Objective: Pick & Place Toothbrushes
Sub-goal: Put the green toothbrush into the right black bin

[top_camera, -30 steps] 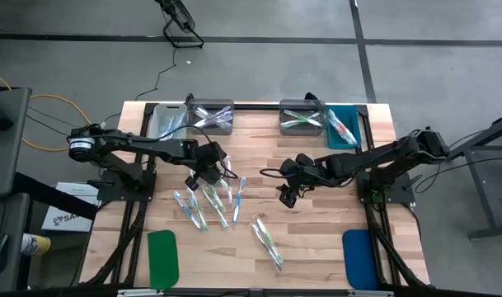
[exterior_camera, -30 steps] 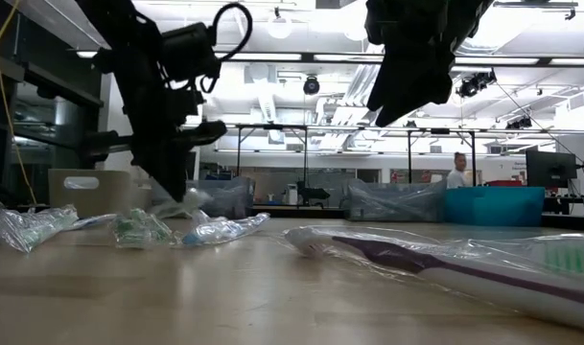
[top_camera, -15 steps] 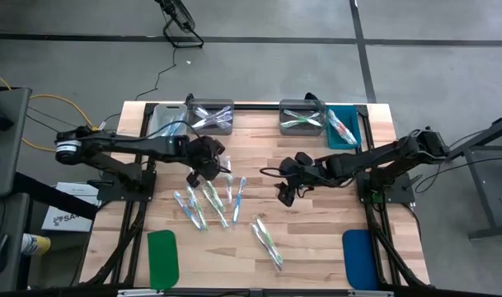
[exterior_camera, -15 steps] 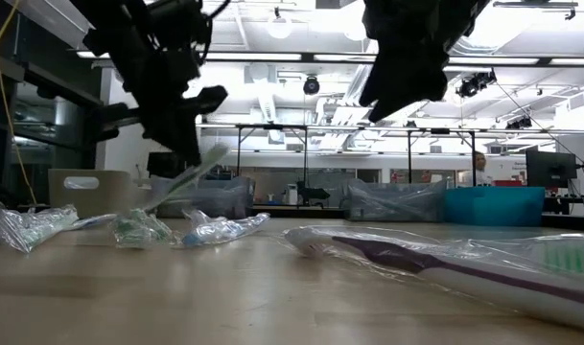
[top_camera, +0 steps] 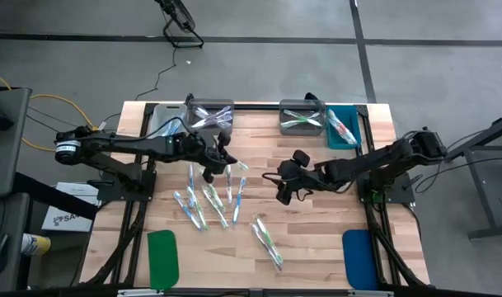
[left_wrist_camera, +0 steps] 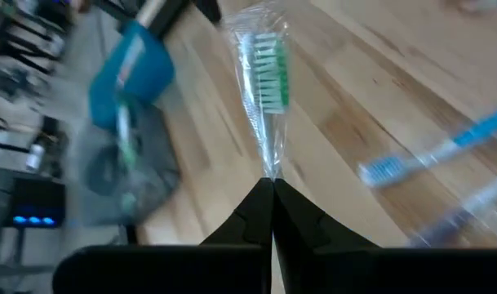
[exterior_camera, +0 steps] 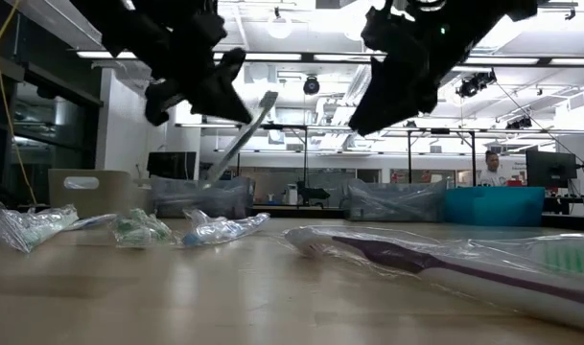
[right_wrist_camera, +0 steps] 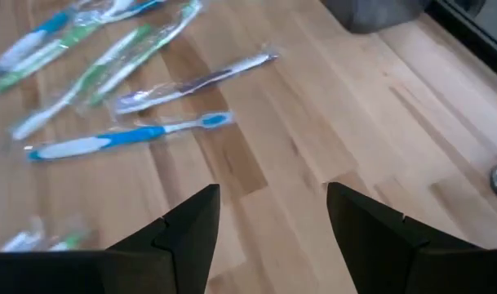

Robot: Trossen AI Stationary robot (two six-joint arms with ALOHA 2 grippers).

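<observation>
My left gripper (top_camera: 220,159) is shut on one clear-wrapped toothbrush (left_wrist_camera: 268,73) with green bristles and holds it up over the table's middle left. In the low view this toothbrush (exterior_camera: 239,139) slants in the air. Several more toothbrushes (top_camera: 209,202) lie flat on the wood below it, and two lie nearer the front edge. My right gripper (top_camera: 283,191) hovers open over bare wood right of the pile. In its wrist view (right_wrist_camera: 268,237) nothing is between the fingers; a blue toothbrush (right_wrist_camera: 126,139) and a purple one (right_wrist_camera: 195,82) lie ahead. My left gripper pinches the toothbrush between its two fingertips (left_wrist_camera: 260,204), on the thin wrapped part (left_wrist_camera: 270,167) just behind the bristle head. The head sticks out ahead of the fingers, in line with them. The toothbrush is lifted clear of the table and slants.
Along the far edge stand two grey bins (top_camera: 211,115) (top_camera: 302,115) holding toothbrushes, a teal bin (top_camera: 343,128) and a pale bin (top_camera: 164,122). A green pad (top_camera: 162,257) and a blue pad (top_camera: 358,260) lie at the near corners. A person shows far behind in the low view.
My left gripper has gone up from the pile and tipped toward level, staying shut. The toothbrush it holds has been lifted clear of the table and now slants in the air. My right gripper has sunk a little and turned, still open.
</observation>
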